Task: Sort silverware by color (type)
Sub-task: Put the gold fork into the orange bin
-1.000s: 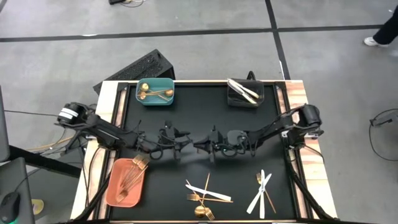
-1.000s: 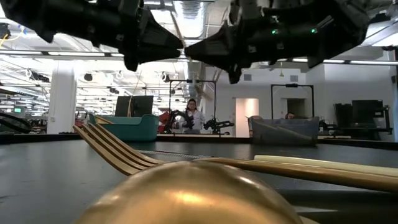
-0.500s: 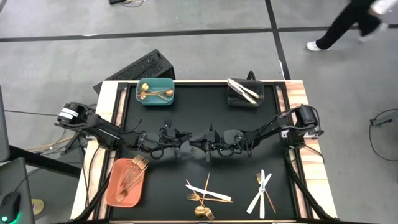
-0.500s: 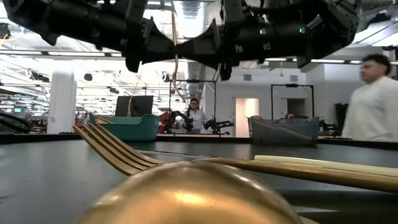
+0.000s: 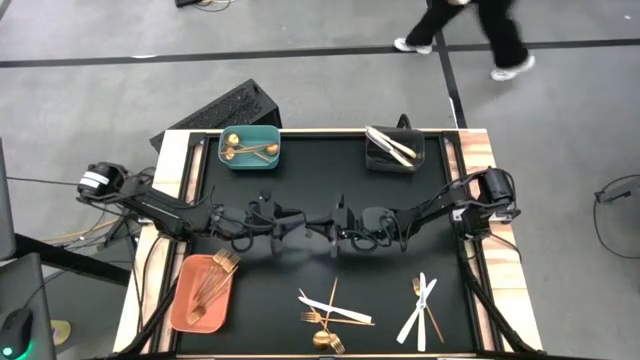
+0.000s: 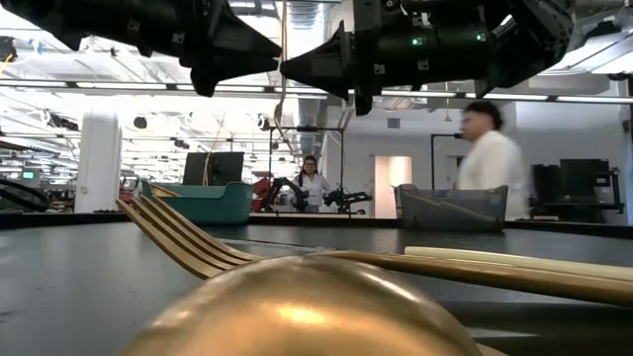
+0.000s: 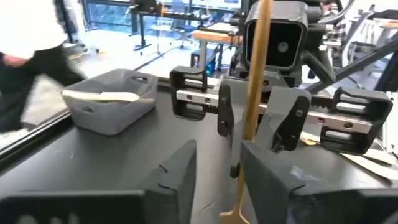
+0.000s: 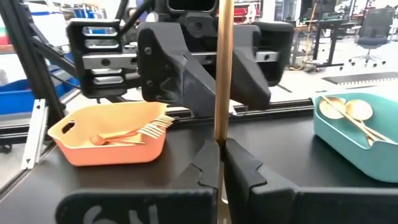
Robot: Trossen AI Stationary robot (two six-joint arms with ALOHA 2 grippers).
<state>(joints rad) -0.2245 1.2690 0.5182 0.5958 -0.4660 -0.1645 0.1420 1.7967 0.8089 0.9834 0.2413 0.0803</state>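
A thin gold stick stands upright above the middle of the table, with my right gripper shut on it. My left gripper faces it from the table's left and is open. The stick's lower part stands in the gap, close to one finger. From above the two grippers meet tip to tip. More silverware lies loose near the front edge: a white knife with gold forks, and white knives with gold pieces. My right gripper pinches the stick's shaft between its two fingers. The fingers come level from the table's right and lie across the stick. The stick stands upright, clear of the table. My left gripper's finger stands right beside the stick; whether it touches, I cannot tell.
A teal bin with gold spoons stands far left, a dark bin with white knives far right, and a salmon bin with gold forks near left. A gold spoon bowl fills the low view's foreground. A person walks past beyond the table.
My left gripper has risen a little and drawn back slightly toward the table's left edge. The stick has stayed upright in my right gripper. A person has walked across the room behind the table.
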